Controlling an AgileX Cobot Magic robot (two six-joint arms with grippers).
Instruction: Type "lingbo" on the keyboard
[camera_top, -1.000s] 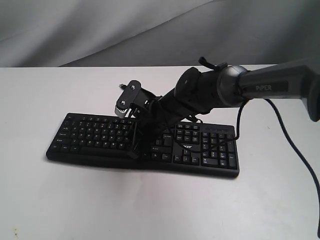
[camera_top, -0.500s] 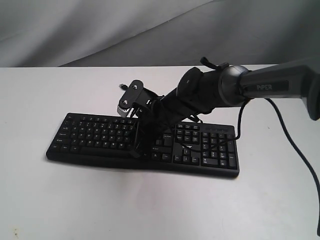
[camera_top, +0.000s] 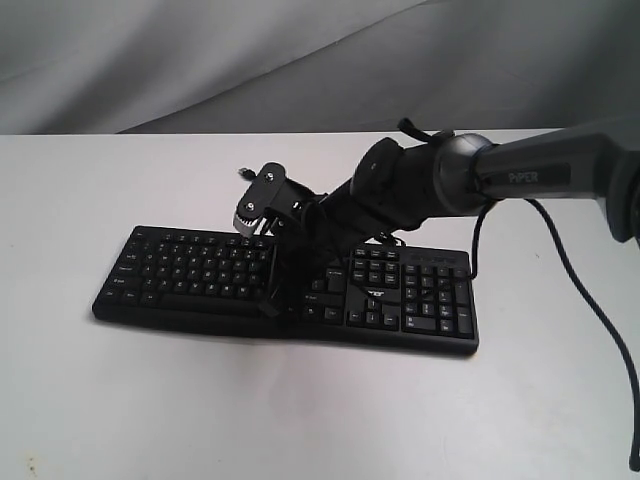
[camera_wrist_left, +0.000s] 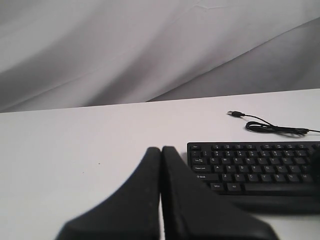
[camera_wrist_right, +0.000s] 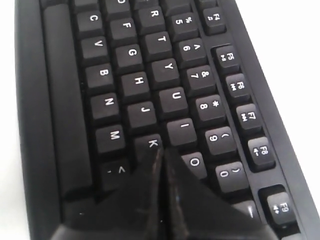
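On the white table (camera_top: 100, 400), the right gripper (camera_top: 270, 303), fingers together, stays over the keyboard (camera_top: 180, 270).

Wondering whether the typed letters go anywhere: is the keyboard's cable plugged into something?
No: the USB plug lies bare on the table near the keyboard, joined to nothing.

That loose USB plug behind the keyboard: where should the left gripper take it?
Probably the rigid plug body, not the limp cable, from straight above, pinching its long sides: it lies flat on the table, apart from the keyboard.
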